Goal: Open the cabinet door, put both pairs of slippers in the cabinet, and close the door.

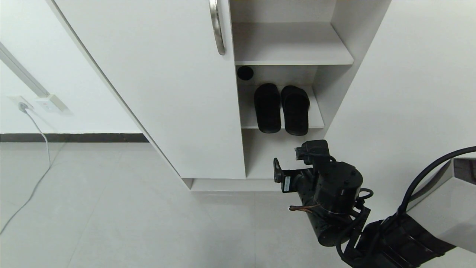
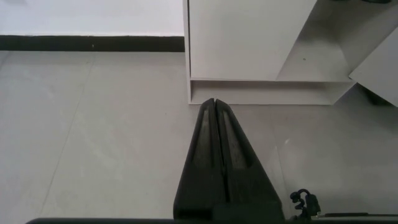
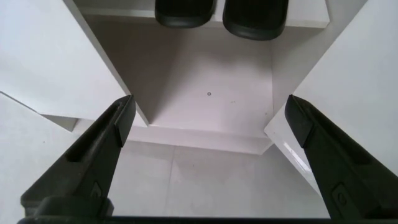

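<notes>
2 slippers (image 1: 295,111) on cabinet shelf (image 1: 246,117)

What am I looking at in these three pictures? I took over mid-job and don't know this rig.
This is a two-armed robot facing a white cabinet. The wide picture comes from its head; the other two from cameras on its wrists. The cabinet's right door stands open. One pair of black slippers lies on the middle shelf. The right gripper is open and empty, facing the bottom compartment. The left gripper is shut, holding nothing, above the floor.
</notes>
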Robot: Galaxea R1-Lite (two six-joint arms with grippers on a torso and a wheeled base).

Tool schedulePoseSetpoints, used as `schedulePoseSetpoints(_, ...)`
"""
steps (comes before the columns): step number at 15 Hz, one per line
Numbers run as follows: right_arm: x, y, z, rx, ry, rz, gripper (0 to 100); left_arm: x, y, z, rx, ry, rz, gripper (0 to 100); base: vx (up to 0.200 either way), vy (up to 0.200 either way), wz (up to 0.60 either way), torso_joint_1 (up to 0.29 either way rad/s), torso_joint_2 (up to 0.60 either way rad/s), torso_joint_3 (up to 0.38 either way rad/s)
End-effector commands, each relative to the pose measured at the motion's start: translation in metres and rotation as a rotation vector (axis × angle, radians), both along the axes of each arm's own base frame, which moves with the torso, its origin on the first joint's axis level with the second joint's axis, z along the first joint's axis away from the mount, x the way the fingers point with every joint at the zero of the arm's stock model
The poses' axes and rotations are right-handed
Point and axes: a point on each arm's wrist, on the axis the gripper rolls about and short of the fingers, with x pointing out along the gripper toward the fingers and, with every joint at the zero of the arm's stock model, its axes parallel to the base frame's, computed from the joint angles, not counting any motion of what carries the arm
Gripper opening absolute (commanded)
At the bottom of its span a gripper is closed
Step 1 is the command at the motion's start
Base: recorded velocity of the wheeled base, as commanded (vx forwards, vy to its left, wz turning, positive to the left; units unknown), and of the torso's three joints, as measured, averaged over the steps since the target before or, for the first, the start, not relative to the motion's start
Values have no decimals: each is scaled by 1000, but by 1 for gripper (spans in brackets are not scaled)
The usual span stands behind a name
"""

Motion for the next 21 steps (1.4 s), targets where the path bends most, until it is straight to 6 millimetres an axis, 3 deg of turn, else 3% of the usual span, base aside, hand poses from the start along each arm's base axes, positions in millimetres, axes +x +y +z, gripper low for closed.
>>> schedulePoseSetpoints(1,0,0,0,0,0,0,100,0,0,0,0,0,0,0,0,0,0,0,0,0)
schedulePoseSetpoints(8,0,0,-1,-2,2,-1,100,0,0,0,0,2,0,0,0,0,0,0,0,0)
schedulePoseSetpoints(21,1,-2,-5,-15,13,-1,100,0,0,0,27,1,-7,0,0,0,0,1,1,194)
